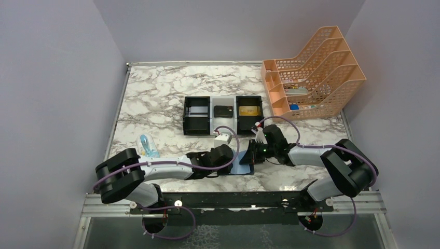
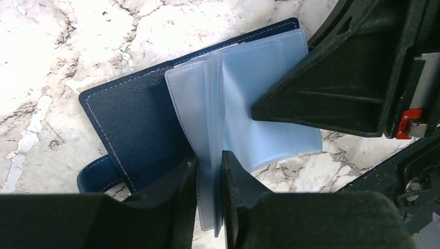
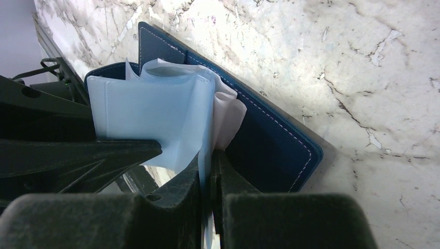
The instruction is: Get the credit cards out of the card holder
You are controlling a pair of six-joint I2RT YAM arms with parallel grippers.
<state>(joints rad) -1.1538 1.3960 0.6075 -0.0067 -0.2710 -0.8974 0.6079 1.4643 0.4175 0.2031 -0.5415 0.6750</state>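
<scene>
Item: card holder [image 2: 136, 122], dark navy with pale stitching, laid open on the marble surface [image 1: 155, 93] near its front edge, between the two arm ends. Its pale blue-grey clear pockets [image 2: 259, 98] are fanned up from the spine, and a small tab [image 2: 96, 176] is seen at one corner of the cover. Left pincer [image 2: 210, 161]: clenched on the pocket leaves, which are held upright between its fingers [image 2: 176, 192]. Right pincer [image 3: 208, 158]: likewise clenched, a thin pocket leaf being gripped between its nearly closed fingers [image 3: 236, 189]. In the left wrist view one of its fingers is seen lying on or just over the spread pockets; contact cannot be told. The two pincers are set at opposite sides of the holder, tips close together. Credit cards [image 1: 248, 110]: three flat cards are noted well apart from the holder, farther back on the surface, in a row of box trays [image 1: 197, 132]. What appears to be a silver-grey one lies in the left black tray, a black one in the pale middle compartment, and a gold one in the right black tray. Whether any card is lodged in the pockets cannot be told. Also recorded: a peach mesh file rack [image 1: 311, 78] at the far right corner, and a small pale blue object [image 1: 148, 146] just beside the left arm.
</scene>
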